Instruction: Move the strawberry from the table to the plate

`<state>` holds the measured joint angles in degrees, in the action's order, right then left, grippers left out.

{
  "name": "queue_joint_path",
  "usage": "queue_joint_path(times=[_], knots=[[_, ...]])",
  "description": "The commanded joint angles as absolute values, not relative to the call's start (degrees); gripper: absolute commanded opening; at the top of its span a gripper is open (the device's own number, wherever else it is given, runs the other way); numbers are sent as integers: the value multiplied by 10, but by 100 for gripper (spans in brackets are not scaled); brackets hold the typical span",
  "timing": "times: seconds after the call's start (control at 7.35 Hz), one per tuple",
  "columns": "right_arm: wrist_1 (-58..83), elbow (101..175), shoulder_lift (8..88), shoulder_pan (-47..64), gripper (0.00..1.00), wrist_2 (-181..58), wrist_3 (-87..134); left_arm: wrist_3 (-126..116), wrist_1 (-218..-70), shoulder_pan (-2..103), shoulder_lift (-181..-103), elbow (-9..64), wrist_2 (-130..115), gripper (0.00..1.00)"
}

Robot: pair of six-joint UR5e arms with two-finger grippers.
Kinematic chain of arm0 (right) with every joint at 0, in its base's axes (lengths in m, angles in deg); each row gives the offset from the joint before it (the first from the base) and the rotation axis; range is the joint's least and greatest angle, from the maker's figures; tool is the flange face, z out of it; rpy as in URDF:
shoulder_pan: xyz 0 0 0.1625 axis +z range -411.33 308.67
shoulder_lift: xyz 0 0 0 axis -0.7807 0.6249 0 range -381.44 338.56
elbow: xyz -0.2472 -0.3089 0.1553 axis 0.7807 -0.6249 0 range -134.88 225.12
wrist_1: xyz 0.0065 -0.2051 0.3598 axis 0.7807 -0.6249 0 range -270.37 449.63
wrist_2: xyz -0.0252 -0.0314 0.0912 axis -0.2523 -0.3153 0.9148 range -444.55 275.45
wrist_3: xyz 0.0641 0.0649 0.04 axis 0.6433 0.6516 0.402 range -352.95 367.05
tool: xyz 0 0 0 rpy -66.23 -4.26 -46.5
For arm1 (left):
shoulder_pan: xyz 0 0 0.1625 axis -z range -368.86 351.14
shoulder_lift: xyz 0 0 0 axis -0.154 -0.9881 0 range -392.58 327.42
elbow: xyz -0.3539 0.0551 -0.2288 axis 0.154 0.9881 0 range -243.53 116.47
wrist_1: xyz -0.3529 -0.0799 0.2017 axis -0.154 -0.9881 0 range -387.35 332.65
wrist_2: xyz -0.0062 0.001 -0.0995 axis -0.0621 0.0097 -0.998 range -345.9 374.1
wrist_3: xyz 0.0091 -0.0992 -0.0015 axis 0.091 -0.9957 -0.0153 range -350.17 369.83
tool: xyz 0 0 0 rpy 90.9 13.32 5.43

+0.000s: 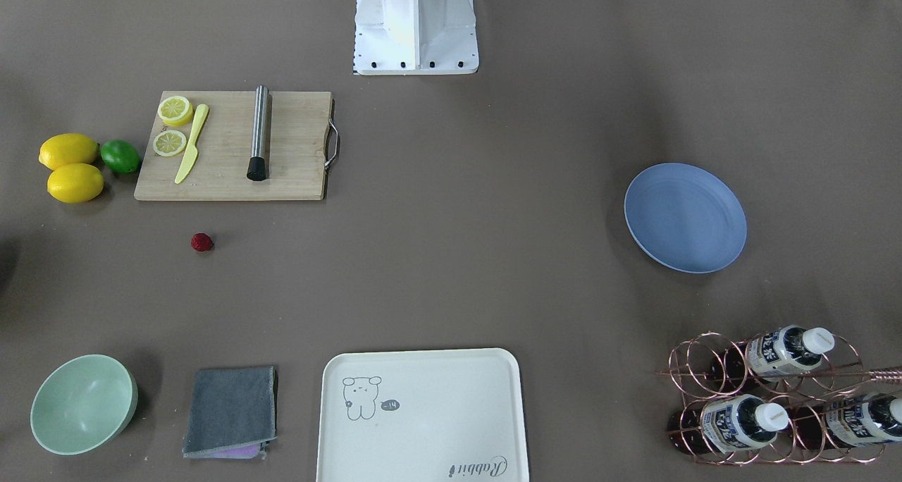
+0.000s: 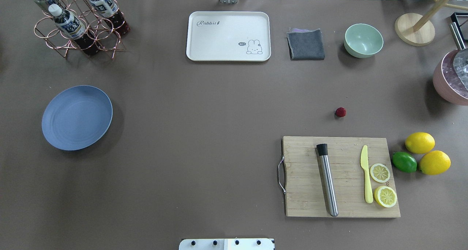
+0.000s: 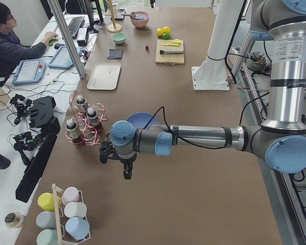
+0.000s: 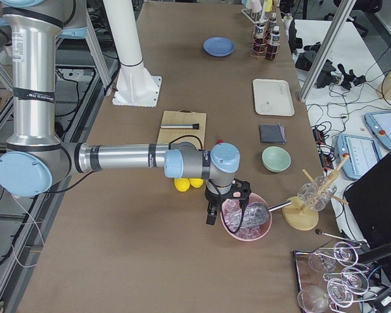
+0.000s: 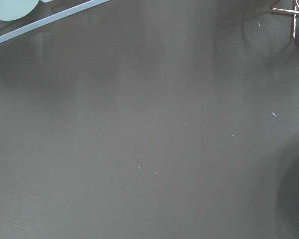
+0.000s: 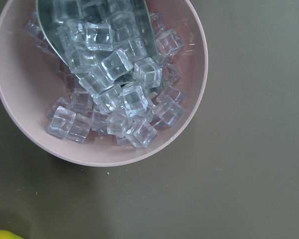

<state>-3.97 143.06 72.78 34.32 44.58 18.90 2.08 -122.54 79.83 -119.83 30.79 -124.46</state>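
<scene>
The strawberry is a tiny dark-red berry lying on the bare table, just beyond the cutting board's far edge. On the opposite side of the table lies the blue plate, with nothing on it. My left gripper hangs near the table's left end, close to the plate. My right gripper hovers at the other end beside a pink ice bowl. Both show only in the side views, so I cannot tell whether they are open or shut.
A wooden cutting board carries a steel muddler, a yellow knife and lemon halves. Two lemons and a lime lie beside it. A cream tray, grey cloth, mint bowl, bottle rack and pink ice bowl line the edges. A person sits by the table.
</scene>
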Motion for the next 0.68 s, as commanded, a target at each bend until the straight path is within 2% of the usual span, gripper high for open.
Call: queue_joint_path(times=[0.0, 0.54], knots=[[-40, 1431, 728, 343, 100, 446, 189, 21, -1225, 797, -1176, 328, -1242, 98], [-39, 1433, 727, 343, 100, 446, 189, 22, -1224, 796, -1181, 326, -1240, 98]])
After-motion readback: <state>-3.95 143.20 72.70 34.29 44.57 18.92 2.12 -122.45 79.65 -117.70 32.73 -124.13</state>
